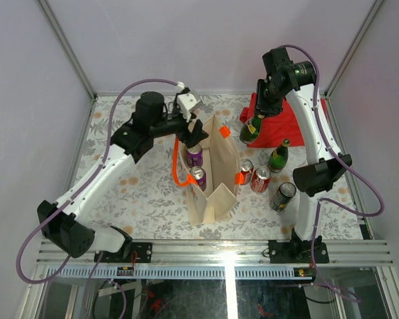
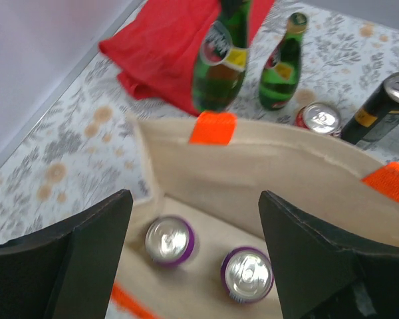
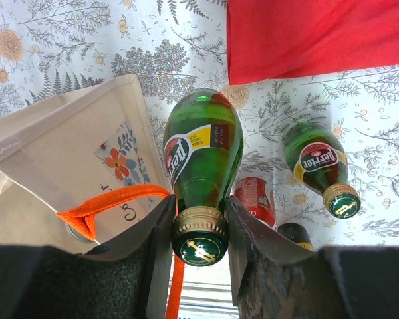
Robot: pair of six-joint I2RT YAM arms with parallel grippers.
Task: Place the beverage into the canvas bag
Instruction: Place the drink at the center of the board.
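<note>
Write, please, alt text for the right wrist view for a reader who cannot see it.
The fingers of the right gripper clamp a green Perrier bottle at its gold-capped neck. The canvas bag with its orange handle is at left; a red cloth, a second green bottle and a red can sit on the floral table.

Same build on both: the left arm [image 1: 100, 176] and the right arm [image 1: 312, 126] have glossy white link shells with chunky black joint housings. A purple cable [image 1: 149, 81] runs loose along each one. There's a small white block [image 1: 186, 102] at the left wrist. The left fingers [image 2: 80, 256] are plain matte black wedges, while the right fingers [image 3: 149, 262] look grainier. Black bases [image 1: 123, 251] too.
</note>
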